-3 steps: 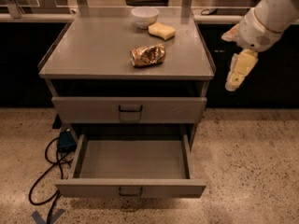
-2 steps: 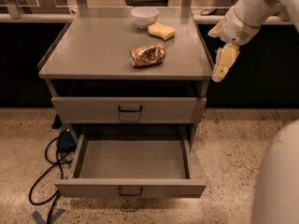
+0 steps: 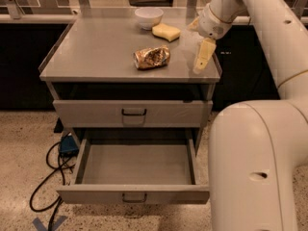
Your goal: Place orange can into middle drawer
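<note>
I've got the gripper (image 3: pixel 204 56) in the upper right of frame, over the right edge of the cabinet top (image 3: pixel 96 52), right of the can (image 3: pixel 151 57) and apart from it. It's open. Can lies on its side, upper center (dented, gold). Drawer (image 3: pixel 137 163) stands pulled out, bottom center. Bowl (image 3: pixel 148 17) & sponge (image 3: pixel 166 31) sit behind the can.

White bowl (image 3: pixel 148 17) upper centre on the gray tabletop (image 3: pixel 96 52), pale yellow sponge (image 3: pixel 166 31) just right of it, shut upper drawer front (image 3: pixel 91 113) mid-frame, black cables (image 3: pixel 45 177) and blue box (image 3: pixel 67 145) lower left on speckled floor (image 3: pixel 24 143), my gripper (image 3: pixel 202 61) upper right, over the tabletop's right edge.
</note>
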Available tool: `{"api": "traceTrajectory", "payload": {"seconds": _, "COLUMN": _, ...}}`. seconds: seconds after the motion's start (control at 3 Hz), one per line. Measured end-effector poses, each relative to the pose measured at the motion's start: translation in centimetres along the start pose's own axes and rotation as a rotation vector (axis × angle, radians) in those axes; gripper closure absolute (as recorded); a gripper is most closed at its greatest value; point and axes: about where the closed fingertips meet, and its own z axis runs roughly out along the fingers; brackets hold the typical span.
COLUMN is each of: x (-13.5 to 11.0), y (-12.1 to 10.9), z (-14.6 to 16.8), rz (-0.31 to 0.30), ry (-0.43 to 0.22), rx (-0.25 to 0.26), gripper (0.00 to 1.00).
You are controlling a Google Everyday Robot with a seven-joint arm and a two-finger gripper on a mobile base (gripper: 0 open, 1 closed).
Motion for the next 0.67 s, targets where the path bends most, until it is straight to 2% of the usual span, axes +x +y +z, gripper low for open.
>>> {"api": "traceTrajectory", "payload": {"seconds": 0.33, "x": -2.98, "y": -2.12, "z": 1.88, "rz": -0.052, "ry": -0.083, "rx": 0.017, "gripper": 0.0}}
{"api": "traceTrajectory", "payload": {"seconds": 0.67, "x": -3.2, "y": -2.48, "z": 2.31, "rz": -0.053, "ry": -0.088, "rx": 0.026, "gripper": 0.0}}
